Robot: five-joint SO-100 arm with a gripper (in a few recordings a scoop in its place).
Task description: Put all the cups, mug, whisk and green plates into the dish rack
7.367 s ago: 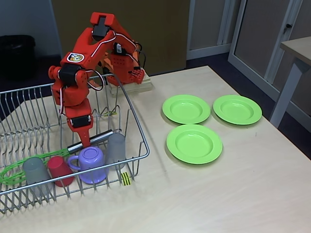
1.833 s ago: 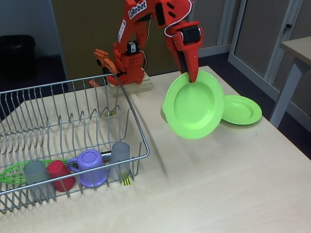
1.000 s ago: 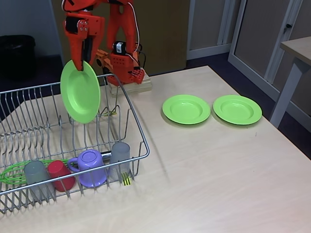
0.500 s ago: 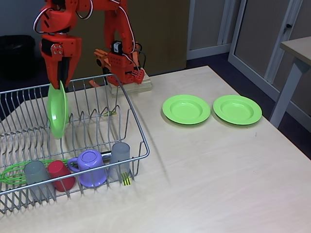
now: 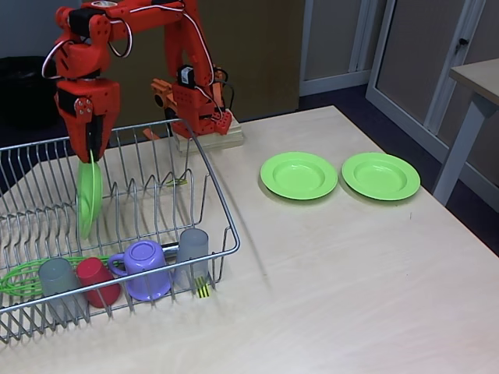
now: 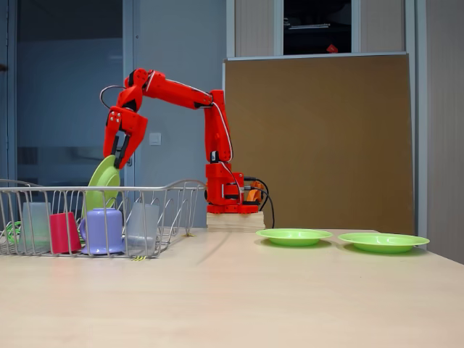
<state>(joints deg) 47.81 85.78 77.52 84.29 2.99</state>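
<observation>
Three green plates show in both fixed views: two lie flat on the table [image 5: 374,296], side by side and just apart, the left plate [image 5: 299,174] nearer the dish rack [image 5: 222,234] and the right plate [image 5: 380,175] toward the table's far edge. The third plate [image 5: 89,199] stands on edge inside the rack, among the upright prongs, and the red gripper [image 5: 91,149] pinches its top rim from above; whether its lower edge already rests on the wires is hard to tell from either angle. Along the rack's front row sit three cups and one mug: a grey cup [image 5: 56,275] at the left, a red cup [image 5: 97,277] touching it, then the purple mug [image 5: 143,263], then a second grey cup [image 5: 189,247] at the right, by the yellow-black tag [image 5: 202,287]. One whisk [image 5: 19,279] lies along the rack floor behind them, its green loops at the left end.
</observation>
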